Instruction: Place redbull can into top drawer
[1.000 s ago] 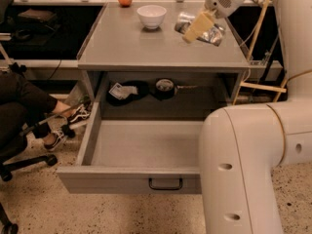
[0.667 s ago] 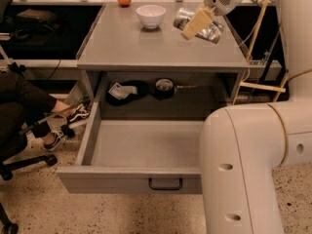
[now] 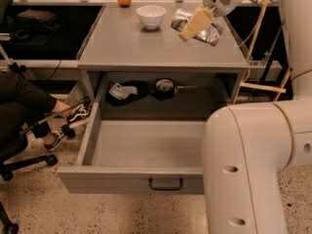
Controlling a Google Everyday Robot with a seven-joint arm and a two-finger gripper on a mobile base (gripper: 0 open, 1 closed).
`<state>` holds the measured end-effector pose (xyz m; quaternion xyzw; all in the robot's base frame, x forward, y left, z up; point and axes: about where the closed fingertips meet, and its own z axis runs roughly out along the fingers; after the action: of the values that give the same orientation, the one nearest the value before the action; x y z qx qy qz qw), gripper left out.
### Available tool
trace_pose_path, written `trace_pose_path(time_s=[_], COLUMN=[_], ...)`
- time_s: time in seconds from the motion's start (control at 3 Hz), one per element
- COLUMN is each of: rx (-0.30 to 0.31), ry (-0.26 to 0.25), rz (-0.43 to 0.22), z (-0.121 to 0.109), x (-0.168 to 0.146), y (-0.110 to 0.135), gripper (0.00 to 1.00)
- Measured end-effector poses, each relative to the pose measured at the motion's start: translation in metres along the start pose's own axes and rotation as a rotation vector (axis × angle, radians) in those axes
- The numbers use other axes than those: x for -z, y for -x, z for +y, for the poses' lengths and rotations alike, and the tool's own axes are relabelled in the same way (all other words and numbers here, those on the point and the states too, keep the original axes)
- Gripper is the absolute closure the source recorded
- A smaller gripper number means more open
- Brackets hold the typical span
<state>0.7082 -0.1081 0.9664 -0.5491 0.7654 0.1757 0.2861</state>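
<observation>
Risk: the redbull can point(image 3: 210, 33) hangs tilted in the gripper point(image 3: 192, 29) at upper right of the frame, above the cabinet top point(image 3: 146, 50). A slip during transfer would drop it short of the top drawer point(image 3: 122, 179), which stands open at lower centre. The gripper is closed around the can's middle, one tan finger crossing its front. The white bowl point(image 3: 150, 16) sits near, to the left.

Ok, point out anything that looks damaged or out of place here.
The redbull can, at the gripper over the tabletop's right side, is tilted and looks dented. Dark clutter sits in the recess behind the open top drawer, and a person's shoe is near its left wall.
</observation>
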Motion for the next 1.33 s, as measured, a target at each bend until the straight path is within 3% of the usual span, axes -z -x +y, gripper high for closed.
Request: trace_pose_path(time_s=[0.33,0.67,1.0,1.33], rx=[-0.071,-0.104,-0.107,-0.049], ry=[0.044,0.059,0.031,-0.078], rz=[-0.029,-0.009,-0.035,-0.048], z=[0.030,0.065,0.072,0.057], x=[0.039,0.073,0.085,0.081], y=[0.001,0.005,0.012,0.030], gripper=[1.00,1.00,1.00,1.00])
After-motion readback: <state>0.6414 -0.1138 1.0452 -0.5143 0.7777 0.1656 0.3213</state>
